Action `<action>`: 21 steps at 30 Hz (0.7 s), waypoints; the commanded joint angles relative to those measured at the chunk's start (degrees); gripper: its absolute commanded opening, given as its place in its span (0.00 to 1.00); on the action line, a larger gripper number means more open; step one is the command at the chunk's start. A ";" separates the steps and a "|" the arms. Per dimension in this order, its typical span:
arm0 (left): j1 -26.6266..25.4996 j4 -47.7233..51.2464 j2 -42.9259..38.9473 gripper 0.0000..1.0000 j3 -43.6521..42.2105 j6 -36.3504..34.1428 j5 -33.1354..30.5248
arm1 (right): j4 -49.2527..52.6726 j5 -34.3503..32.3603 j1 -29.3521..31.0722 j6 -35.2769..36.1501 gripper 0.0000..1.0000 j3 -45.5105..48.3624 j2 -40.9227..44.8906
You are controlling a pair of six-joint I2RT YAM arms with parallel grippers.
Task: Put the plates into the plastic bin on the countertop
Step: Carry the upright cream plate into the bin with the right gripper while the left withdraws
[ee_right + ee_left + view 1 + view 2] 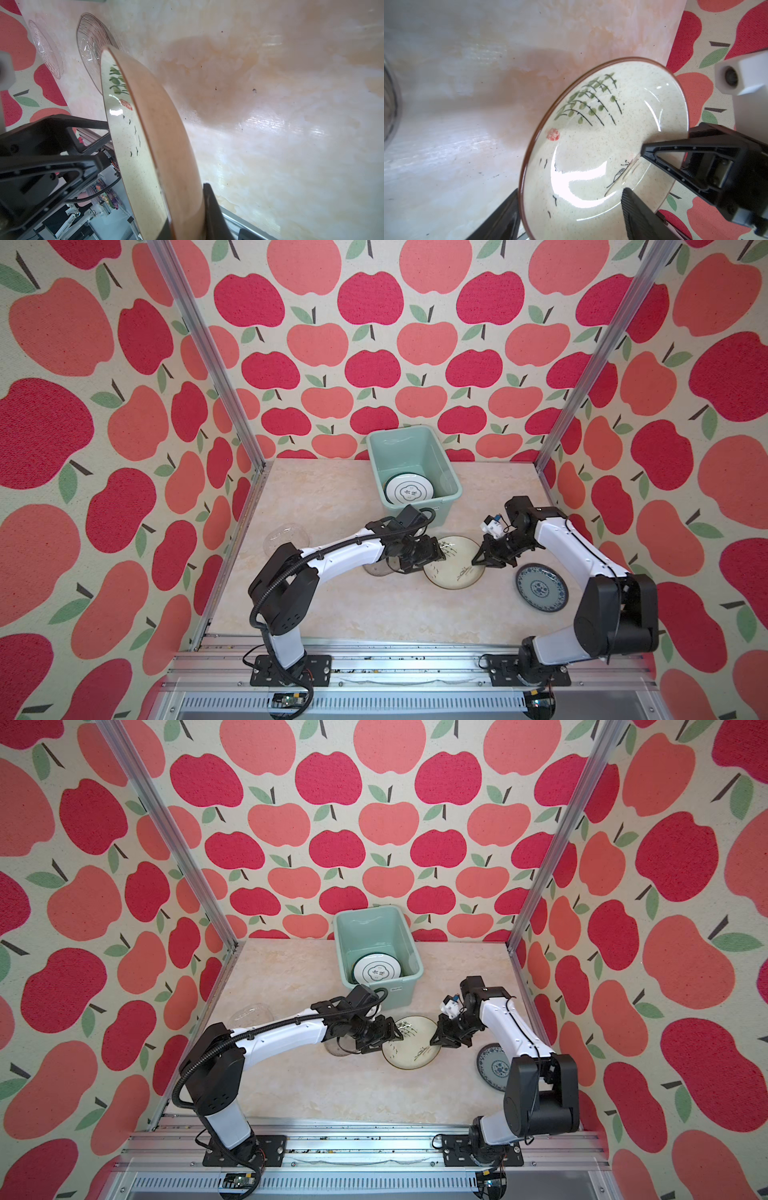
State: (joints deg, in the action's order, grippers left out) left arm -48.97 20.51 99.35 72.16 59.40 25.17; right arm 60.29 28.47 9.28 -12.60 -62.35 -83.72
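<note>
A cream plate with a plant drawing [455, 568] [415, 1048] [602, 145] [133, 145] hangs tilted above the countertop [353, 605], between both arms. My right gripper [478, 562] [434, 1042] [185, 207] is shut on its right rim. My left gripper [440, 553] [398, 1033] [571, 191] is open, its jaws standing wide astride the plate's left rim. The mint-green plastic bin [455, 485] [411, 957] stands at the back and holds a white plate with a dark green rim [409, 489] [377, 969].
A blue-patterned plate [540, 587] [492, 1067] lies on the countertop under my right arm. One clear glass plate [286, 537] [249, 1015] sits by the left wall. Another glass plate [376, 570] [334, 1048] lies under my left wrist. Aluminium rails edge the front.
</note>
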 commanded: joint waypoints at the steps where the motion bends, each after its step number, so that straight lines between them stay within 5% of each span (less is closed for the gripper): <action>1: 0.10 0.22 -4.60 0.79 -1.47 -2.94 -3.27 | 4.98 0.59 -0.49 -2.19 0.00 -4.44 3.17; 9: 0.06 5.03 -16.41 0.80 -2.92 -9.01 -11.04 | 12.35 -3.23 -0.47 -2.90 0.00 -14.38 5.99; 15: 1.05 15.61 -27.48 0.84 2.45 -20.40 -25.43 | 13.96 -3.93 0.20 -5.60 0.00 -24.80 6.96; 21: 11.81 17.52 -35.71 0.88 3.66 -26.40 -23.91 | 14.17 -5.41 2.88 -9.09 0.00 -38.36 0.38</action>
State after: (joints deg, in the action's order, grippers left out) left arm -41.45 34.02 65.58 74.67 38.54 2.96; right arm 74.85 21.41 10.92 -18.68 -95.18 -81.03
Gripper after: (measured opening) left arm 0.875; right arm 0.149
